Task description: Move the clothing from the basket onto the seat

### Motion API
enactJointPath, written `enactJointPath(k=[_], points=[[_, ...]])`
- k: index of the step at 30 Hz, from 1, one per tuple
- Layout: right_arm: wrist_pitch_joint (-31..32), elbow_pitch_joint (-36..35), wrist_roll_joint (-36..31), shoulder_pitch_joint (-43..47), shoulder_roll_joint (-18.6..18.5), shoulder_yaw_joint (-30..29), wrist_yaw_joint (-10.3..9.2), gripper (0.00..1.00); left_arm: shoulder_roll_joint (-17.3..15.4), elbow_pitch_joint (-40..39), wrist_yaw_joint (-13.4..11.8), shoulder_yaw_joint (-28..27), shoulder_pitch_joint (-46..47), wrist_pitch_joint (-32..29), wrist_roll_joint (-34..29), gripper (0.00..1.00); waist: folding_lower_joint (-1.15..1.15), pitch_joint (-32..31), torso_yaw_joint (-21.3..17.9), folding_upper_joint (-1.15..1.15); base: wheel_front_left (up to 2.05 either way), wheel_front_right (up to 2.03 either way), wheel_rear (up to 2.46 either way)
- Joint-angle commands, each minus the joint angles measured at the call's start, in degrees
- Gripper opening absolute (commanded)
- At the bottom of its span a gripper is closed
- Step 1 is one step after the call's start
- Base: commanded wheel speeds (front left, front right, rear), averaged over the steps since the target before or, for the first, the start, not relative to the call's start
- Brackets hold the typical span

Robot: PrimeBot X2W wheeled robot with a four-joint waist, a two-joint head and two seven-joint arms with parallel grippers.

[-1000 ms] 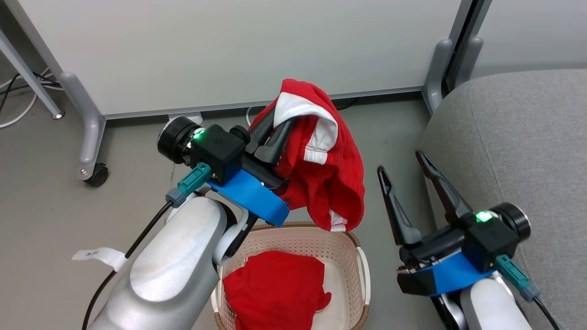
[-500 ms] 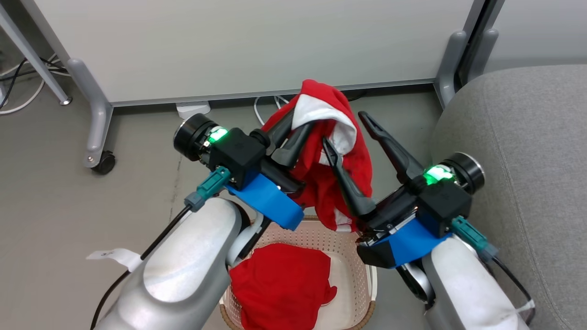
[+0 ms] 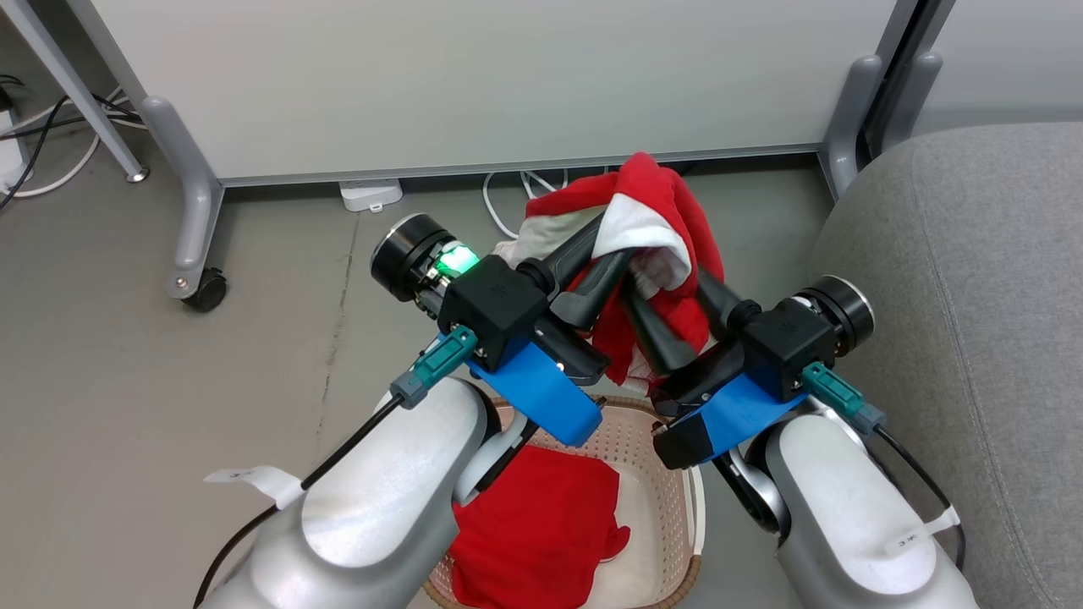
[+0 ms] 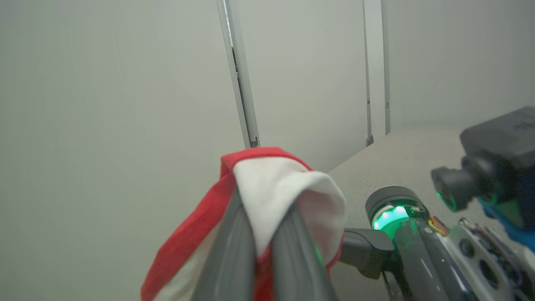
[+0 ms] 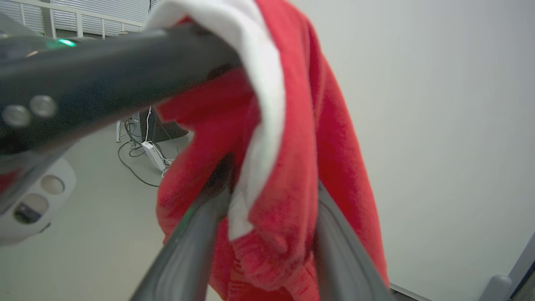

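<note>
- Mid-transfer: left gripper [image 3: 611,245] pinches the trimmed garment [image 3: 668,194], centre frame; right gripper [image 3: 668,292] straddles it, grip unclear.
- Next: swing right to the seat [image 3: 973,296]; plain shirt [image 3: 541,524] lies in the basket [image 3: 651,474], bottom centre.

Basket [image 3: 656,507]: front cropped by the frame edge, left side behind the left forearm [image 3: 389,507]. Above the basket, the white-trimmed garment [image 3: 651,228] hides the tips of the left gripper [image 3: 611,245] and the right gripper [image 3: 664,283].
</note>
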State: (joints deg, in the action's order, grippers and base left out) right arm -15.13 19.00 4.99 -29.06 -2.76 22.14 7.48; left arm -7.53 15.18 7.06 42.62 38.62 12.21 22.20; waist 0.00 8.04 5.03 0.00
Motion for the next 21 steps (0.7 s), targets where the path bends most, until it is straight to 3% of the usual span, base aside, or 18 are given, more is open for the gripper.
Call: enactJointPath(k=[1, 20, 21], points=[[0.0, 0.4, 0.5, -1.0, -0.2, 0.1, 0.03, 0.00, -0.1, 0.0, 0.0, 0.1, 0.7, 0.5, 0.3, 0.00, 0.00, -0.1, -0.1, 0.00, 0.00, 0.00, 0.00], [0.0, -0.2, 1.4, -0.3, -0.2, -0.4, 0.03, 0.00, -0.6, 1.1, -0.7, 0.7, 0.7, 1.3, 0.3, 0.00, 0.00, 0.2, -0.1, 0.00, 0.00, 0.00, 0.00], [0.0, -0.2, 1.5, -0.3, -0.2, -0.5, 0.03, 0.00, -0.7, 1.2, -0.7, 0.7, 0.6, 1.3, 0.2, 0.08, 0.00, 0.2, -0.1, 0.00, 0.00, 0.00, 0.00]])
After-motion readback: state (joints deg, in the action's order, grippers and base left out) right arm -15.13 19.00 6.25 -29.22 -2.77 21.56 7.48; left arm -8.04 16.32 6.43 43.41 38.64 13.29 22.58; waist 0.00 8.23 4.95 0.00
